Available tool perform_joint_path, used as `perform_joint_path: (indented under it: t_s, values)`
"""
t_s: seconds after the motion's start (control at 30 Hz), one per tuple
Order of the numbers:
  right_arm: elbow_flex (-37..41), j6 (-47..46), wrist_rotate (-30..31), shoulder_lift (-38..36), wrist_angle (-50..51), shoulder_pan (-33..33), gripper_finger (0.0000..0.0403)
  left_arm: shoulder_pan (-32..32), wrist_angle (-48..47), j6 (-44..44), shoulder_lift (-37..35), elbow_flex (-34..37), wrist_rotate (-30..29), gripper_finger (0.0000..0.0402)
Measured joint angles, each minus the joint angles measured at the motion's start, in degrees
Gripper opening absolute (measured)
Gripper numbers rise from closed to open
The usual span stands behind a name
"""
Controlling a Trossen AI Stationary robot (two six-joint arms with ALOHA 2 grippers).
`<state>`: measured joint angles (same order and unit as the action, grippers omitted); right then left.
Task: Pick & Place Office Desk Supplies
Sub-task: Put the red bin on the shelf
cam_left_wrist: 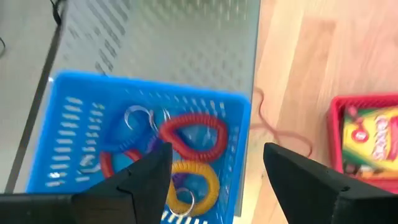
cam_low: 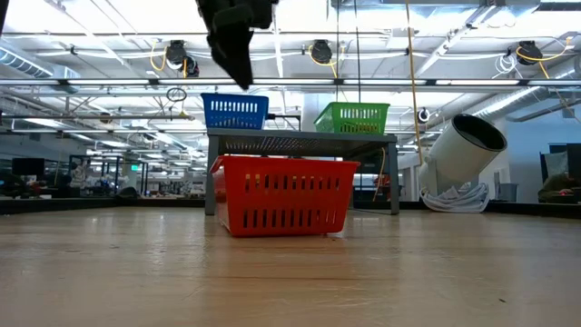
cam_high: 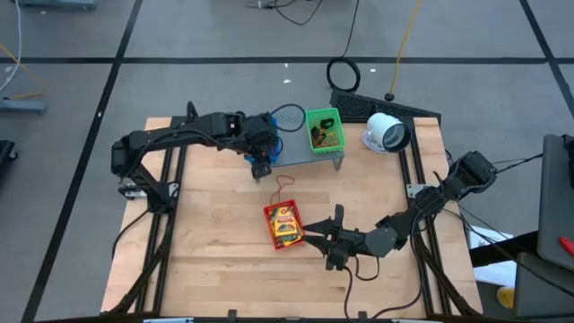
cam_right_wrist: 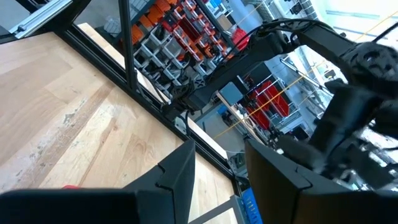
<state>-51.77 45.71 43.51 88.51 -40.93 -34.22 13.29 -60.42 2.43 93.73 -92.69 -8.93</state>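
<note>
A blue basket (cam_left_wrist: 143, 155) stands on the grey perforated shelf (cam_high: 300, 154) and holds coiled loops: red (cam_left_wrist: 193, 137), yellow (cam_left_wrist: 196, 183) and purple. My left gripper (cam_left_wrist: 214, 168) hovers open just above its table-side rim, touching nothing; it also shows from above in the high view (cam_high: 261, 152). A red basket (cam_high: 283, 224) on the table holds yellow packets (cam_left_wrist: 373, 140). My right gripper (cam_high: 327, 236) is open and hovers high above the table off the red basket's right side. A thin reddish band (cam_left_wrist: 277, 127) lies on the wood between shelf and red basket.
A green basket (cam_high: 325, 130) with small items stands on the shelf's right end. The white round device (cam_high: 386, 133) lies right of the shelf. In the low view the red basket (cam_low: 283, 195) stands before the shelf (cam_low: 304, 141). Bare wood lies left and near.
</note>
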Motion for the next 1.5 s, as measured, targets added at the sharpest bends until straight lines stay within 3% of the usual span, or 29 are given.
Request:
perform_joint_path:
  t_s: [0.13, 0.33, 0.4, 0.57, 0.73, 0.8, 0.9, 1.13, 1.33, 1.5]
  values:
    - [0.02, 0.74, 3.46, 0.02, -0.39, -0.72, 0.013, -1.35, 0.2, -2.01, -0.04, -4.27, 3.51, 0.0258]
    - [-0.99, 9.62, 23.16, 0.02, -5.51, -6.45, 0.013, -7.47, 0.01, -8.9, -0.17, -9.69, 19.39, 0.0258]
    - [-2.34, 11.18, 27.2, -0.2, -5.85, -9.24, 0.013, -11.25, -0.49, -10.58, -0.07, -9.65, 21.14, 0.0257]
    - [-6.37, 11.82, 33.28, -0.23, -5.27, -16.68, 0.013, -22.92, -0.83, -17.29, -0.07, -6.59, 17.38, 0.0257]
    - [-8.98, 3.99, 32.37, -0.24, 4.48, -21.27, 0.013, -35.54, 3.44, -26.1, -0.04, -1.45, 7.66, 0.0257]
    - [-10.26, -2.61, 27.78, -0.3, 11.94, -21.36, 0.013, -39.76, 7.81, -28.48, -0.04, 1.43, 3.88, 0.0257]
    - [-12.8, -14.69, 15.72, -0.21, 25.32, -19.04, 0.013, -44.91, 15.15, -29.86, -0.04, 5.87, -3.01, 0.0257]
    - [-15.02, -45.81, -5.14, 0.38, 51.95, -6.36, 0.013, -50.82, 21.91, -29.32, -0.04, 12.22, -19.72, 0.0257]
    - [-15.04, -51.13, -24.37, 5.12, 55.0, 3.61, 0.013, -50.51, 20.66, -27.9, -0.02, 13.65, -26.35, 0.0257]
    - [-16.21, -50.69, -31.82, 10.06, 54.39, 9.11, 0.013, -48.95, 20.66, -24.99, -0.02, 13.63, -30.22, 0.0257]
